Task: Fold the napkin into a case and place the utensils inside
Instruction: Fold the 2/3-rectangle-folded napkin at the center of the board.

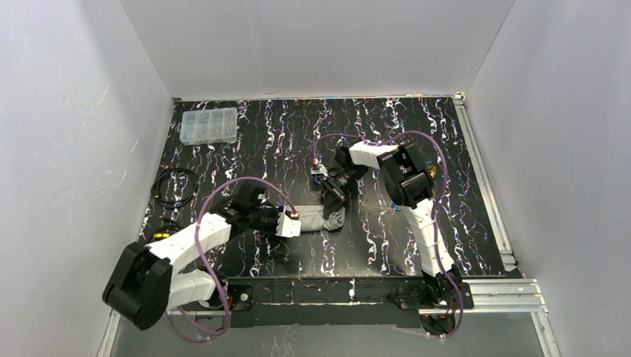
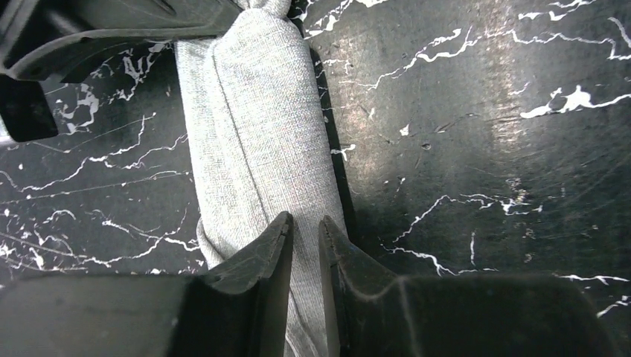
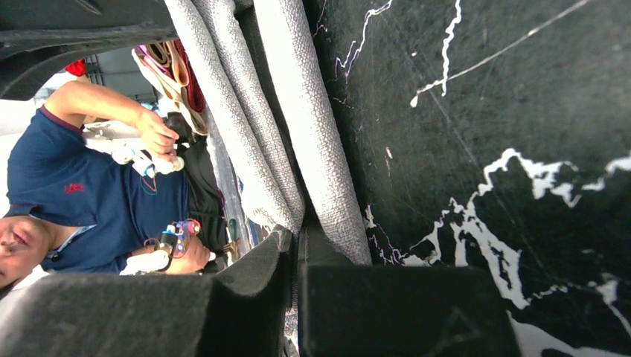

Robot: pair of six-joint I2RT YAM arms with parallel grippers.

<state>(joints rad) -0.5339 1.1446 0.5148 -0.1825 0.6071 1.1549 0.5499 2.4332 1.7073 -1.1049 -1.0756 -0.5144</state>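
Roughly at the middle of the black, white-veined table [image 1: 283,141], toward its near edge, the napkin [image 1: 321,220] is found, gathered into a narrow grey bundle with long folds running along its length. It is stretched between the two arms. Its left end is met by the left gripper [image 1: 296,223], and its right end is covered by the right gripper [image 1: 336,196], which is tipped down onto it from the far side.

From the left wrist, the napkin [image 2: 260,134] is seen lying on the table [image 2: 484,149] as a flattish folded strip. The left gripper [image 2: 305,227] is drawn nearly together, and a ridge of cloth is pinched in the thin gap between its fingers.

From the right wrist, several layers of the napkin [image 3: 298,111] are seen running straight into the right gripper [image 3: 295,239], whose fingers are pressed together on those layers. A person in a dark blue shirt [image 3: 97,193] is visible behind the cloth.

A clear plastic box [image 1: 209,125] is set at the far left corner of the table, and a coil of black cable [image 1: 175,186] is laid near the left edge, well apart from the napkin.
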